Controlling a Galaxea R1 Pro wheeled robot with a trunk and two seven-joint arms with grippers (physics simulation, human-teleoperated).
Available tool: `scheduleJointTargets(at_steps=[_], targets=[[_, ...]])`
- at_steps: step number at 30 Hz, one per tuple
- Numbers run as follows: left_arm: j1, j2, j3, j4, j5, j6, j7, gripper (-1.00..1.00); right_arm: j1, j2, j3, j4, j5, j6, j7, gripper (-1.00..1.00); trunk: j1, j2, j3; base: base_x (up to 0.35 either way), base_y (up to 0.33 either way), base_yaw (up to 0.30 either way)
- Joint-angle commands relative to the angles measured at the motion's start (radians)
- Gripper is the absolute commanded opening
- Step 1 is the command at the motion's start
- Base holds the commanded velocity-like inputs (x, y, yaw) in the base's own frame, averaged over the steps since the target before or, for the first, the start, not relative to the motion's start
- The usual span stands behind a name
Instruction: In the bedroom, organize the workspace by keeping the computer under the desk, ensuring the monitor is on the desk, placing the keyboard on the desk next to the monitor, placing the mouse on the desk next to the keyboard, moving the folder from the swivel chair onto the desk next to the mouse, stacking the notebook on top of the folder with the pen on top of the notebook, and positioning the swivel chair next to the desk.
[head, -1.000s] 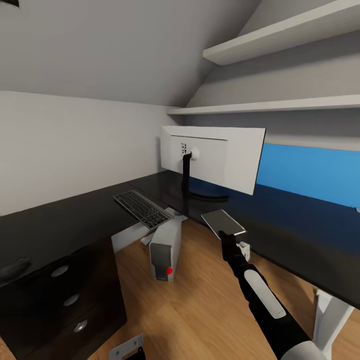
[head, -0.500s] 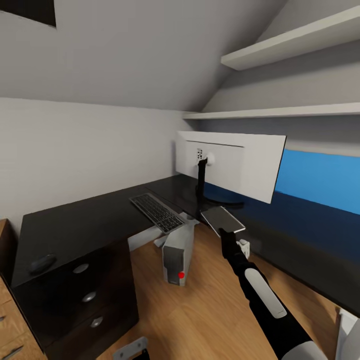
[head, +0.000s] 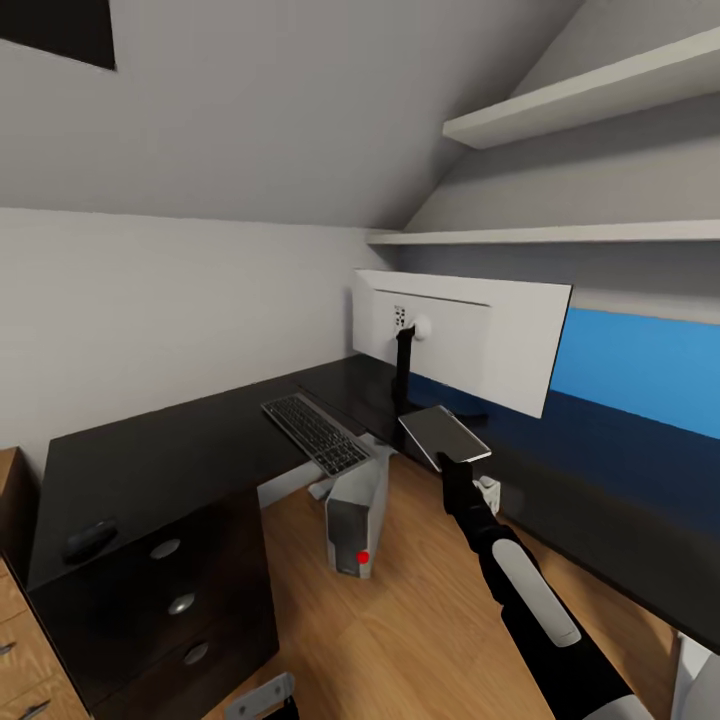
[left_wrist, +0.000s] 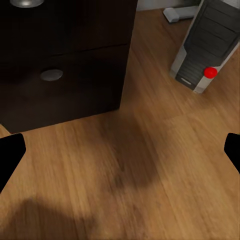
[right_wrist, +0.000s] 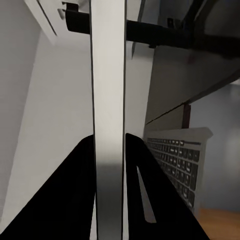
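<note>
My right gripper (head: 457, 468) is shut on the notebook (head: 443, 435), a thin light-grey booklet held flat just off the black desk (head: 170, 450), in front of the monitor's stand. Edge-on, the notebook (right_wrist: 108, 100) sits between my black fingers (right_wrist: 82, 170). The monitor (head: 470, 340) stands on the desk with its white back towards me. The keyboard (head: 315, 432) lies near the desk's inner corner, and the computer (head: 355, 515) stands on the floor under it. A dark mouse (head: 90, 540) rests above the drawers. My left gripper (left_wrist: 120, 155) is open over the floor. The folder, pen and swivel chair are out of view.
A black drawer unit (head: 170, 600) with round knobs stands at the left, seen close as the drawer unit (left_wrist: 65, 60) beside the computer (left_wrist: 205, 45). A bright blue panel (head: 640, 370) runs along the wall behind the desk. Two white shelves (head: 560, 235) hang under the sloped ceiling.
The whole view has turned left, bringing the drawer unit and mouse further in. My right gripper still holds the notebook, now slightly higher and in front of the monitor's base.
</note>
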Motion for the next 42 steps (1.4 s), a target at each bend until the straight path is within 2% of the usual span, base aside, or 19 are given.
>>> scheduleJointTargets(at_steps=[1, 14, 33, 34, 42], targets=[[0.0, 0.001, -0.001, -0.002, 0.003, 0.006, 0.005, 1.0, -0.001, -0.002, 0.004, -0.002, -0.012, -0.009, 0.001, -1.0, -0.004, 0.007, 0.002, 0.0, 0.0, 0.0], [0.0, 0.002, 0.01, -0.001, 0.008, 0.007, 0.004, 1.0, 0.0, -0.002, 0.005, -0.001, -0.013, -0.009, 0.001, -1.0, -0.054, 0.098, 0.043, 0.0, 0.0, 0.0], [0.0, 0.002, 0.009, 0.0, 0.007, 0.006, 0.004, 1.0, 0.0, -0.001, 0.007, 0.0, -0.014, -0.005, -0.003, -1.0, -0.054, 0.098, 0.043, 0.0, 0.0, 0.0], [0.0, 0.002, 0.009, 0.0, 0.007, 0.006, 0.004, 1.0, 0.012, 0.0, 0.018, 0.0, -0.015, 0.009, -0.005, -1.0, -0.054, 0.098, 0.043, 0.0, 0.0, 0.0], [0.0, 0.002, 0.03, 0.01, 0.008, 0.006, 0.004, 1.0, 0.015, -0.001, 0.019, 0.0, -0.015, 0.011, -0.007, -1.0, -0.054, 0.098, 0.043, 0.0, 0.0, 0.0]])
